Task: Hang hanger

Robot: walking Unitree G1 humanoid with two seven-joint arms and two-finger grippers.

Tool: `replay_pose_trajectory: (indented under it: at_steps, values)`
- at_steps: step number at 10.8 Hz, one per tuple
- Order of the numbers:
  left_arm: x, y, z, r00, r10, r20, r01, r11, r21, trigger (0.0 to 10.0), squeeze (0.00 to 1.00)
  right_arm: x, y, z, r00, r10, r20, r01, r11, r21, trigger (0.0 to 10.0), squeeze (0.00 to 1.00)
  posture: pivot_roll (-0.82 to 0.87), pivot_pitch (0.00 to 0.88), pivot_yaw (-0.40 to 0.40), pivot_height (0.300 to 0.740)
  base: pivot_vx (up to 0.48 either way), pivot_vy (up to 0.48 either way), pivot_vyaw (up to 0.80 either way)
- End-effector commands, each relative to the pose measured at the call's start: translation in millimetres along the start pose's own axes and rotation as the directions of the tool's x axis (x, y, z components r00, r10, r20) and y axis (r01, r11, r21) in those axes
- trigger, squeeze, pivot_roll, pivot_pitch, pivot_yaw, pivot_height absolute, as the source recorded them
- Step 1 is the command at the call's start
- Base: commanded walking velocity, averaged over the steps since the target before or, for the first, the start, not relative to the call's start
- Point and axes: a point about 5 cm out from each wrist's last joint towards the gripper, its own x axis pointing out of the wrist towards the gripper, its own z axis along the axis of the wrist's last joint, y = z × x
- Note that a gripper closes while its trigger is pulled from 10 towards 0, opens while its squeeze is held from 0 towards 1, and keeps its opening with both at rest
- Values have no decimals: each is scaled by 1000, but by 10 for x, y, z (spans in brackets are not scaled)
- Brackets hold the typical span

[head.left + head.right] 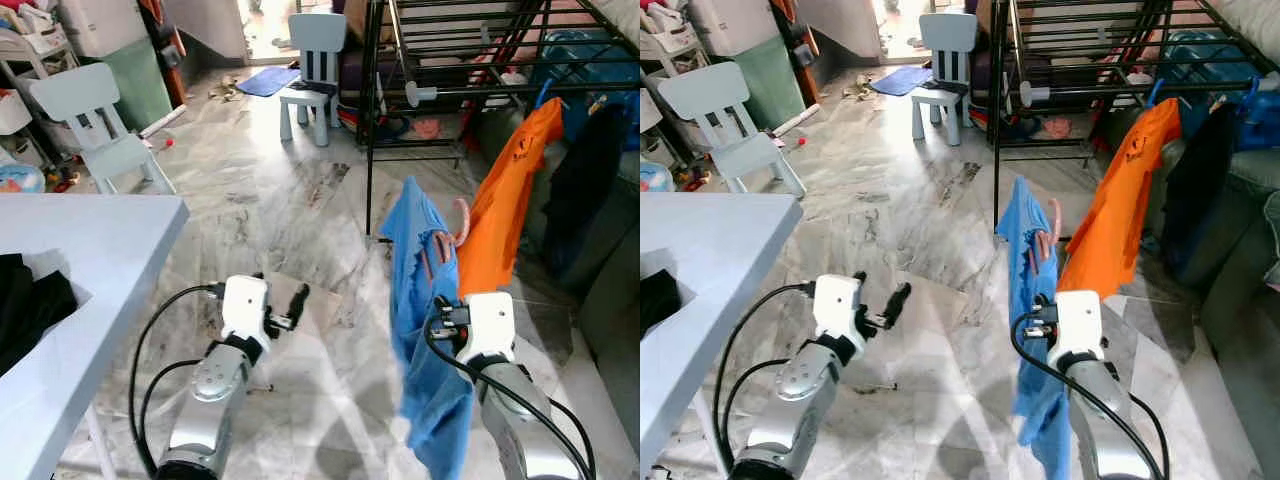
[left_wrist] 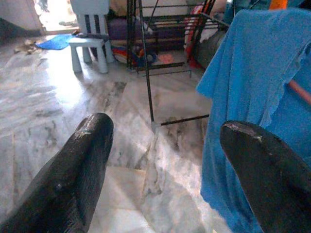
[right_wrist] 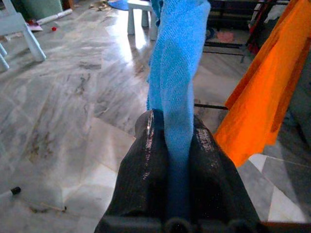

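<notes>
Right pincer [image 3: 175, 145] clamped on blue garment [image 1: 425, 300] carrying pink hanger [image 1: 460, 222], held up beside orange garment [image 1: 505, 195] near black drying rack [image 1: 450, 60], left pincer [image 2: 170, 160] wide open and empty above marble floor [image 1: 300, 200], two pale chairs [image 1: 315, 65] behind, worktop [image 1: 90, 240] at left.
</notes>
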Motion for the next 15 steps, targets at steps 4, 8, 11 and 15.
replay_pose_trajectory:
  at_steps: [4,8,11,15]
  values:
    - [22,9,5,1000,-13,-6,13,1000,4,10000,0,26,-3,101,999,6,44,-4,1000,-29,10000,0,-118,0,68,740,0,-313,800]
    - [0,-39,-33,1000,-20,-15,20,1000,-1,10000,0,5,27,71,999,17,35,-15,999,-42,10000,0,-122,0,68,740,0,-329,117]
    - [7,-22,-41,1000,-10,-21,10,1000,10,10000,0,3,28,62,999,19,28,-17,999,-45,10000,0,-124,0,69,740,0,-324,0]
    - [8,12,-82,997,60,-50,-60,998,13,10000,0,0,48,45,1000,24,18,-23,999,-47,10000,0,-123,3,68,740,0,0,0]
